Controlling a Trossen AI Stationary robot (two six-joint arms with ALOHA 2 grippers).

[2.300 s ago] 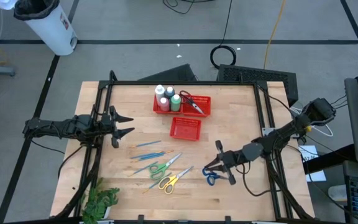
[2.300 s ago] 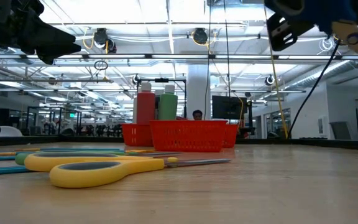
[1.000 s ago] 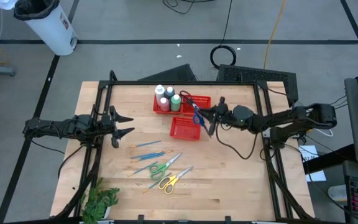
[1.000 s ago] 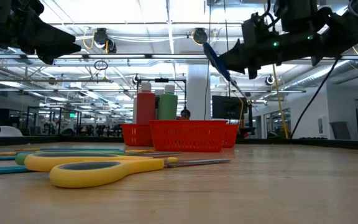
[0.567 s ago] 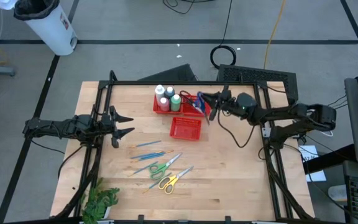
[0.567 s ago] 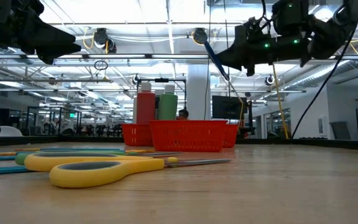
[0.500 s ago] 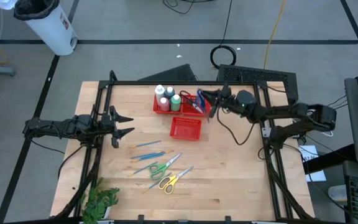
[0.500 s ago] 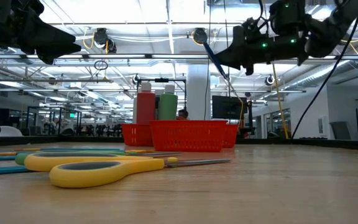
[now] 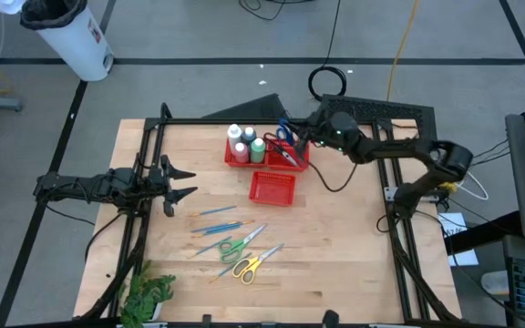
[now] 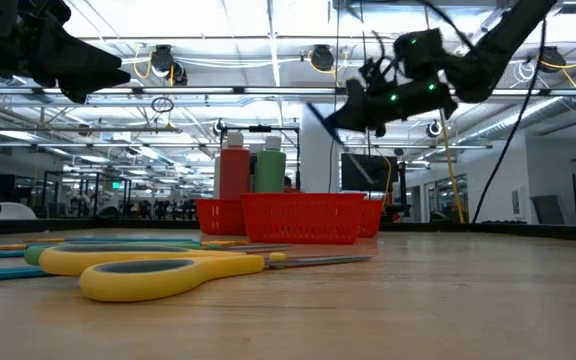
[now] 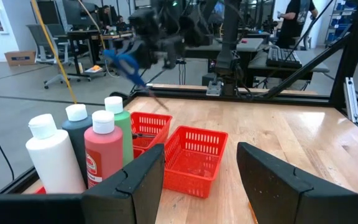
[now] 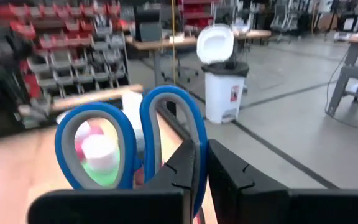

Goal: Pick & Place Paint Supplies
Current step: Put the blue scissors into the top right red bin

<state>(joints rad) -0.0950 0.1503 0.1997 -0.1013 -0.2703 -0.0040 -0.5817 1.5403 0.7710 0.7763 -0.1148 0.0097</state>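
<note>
My right gripper (image 9: 293, 137) is shut on blue-handled scissors (image 9: 283, 130) and hovers over the far red basket (image 9: 301, 146), which holds red-handled scissors (image 9: 279, 149). Several white-capped bottles (image 9: 244, 144) stand in the basket's left part. Green scissors (image 9: 235, 244), yellow scissors (image 9: 249, 264) and thin blue and orange brushes (image 9: 219, 219) lie flat on the table. My left gripper (image 9: 186, 182) waits open above the table's left side, fingers level. My right gripper pinches the blue scissors between its two fingers (image 12: 188, 168) at the handle end, right beside the blue loops (image 12: 179, 134). The fingers come level from the table's right. The scissors are lifted clear, with the blades (image 11: 154, 96) slanting down below the fingers.
A second red basket (image 9: 272, 187) stands just nearer than the first. A green leafy plant (image 9: 146, 296) sits at the near left corner. A black frame (image 9: 272, 121) runs around the table's edges. Bare wood lies at the right and near right.
My right gripper has carried the blue scissors toward the table's far edge and a little left, from above the table right of the yellow scissors to above the far basket. It has stayed shut and the scissors have stayed clear of everything.
</note>
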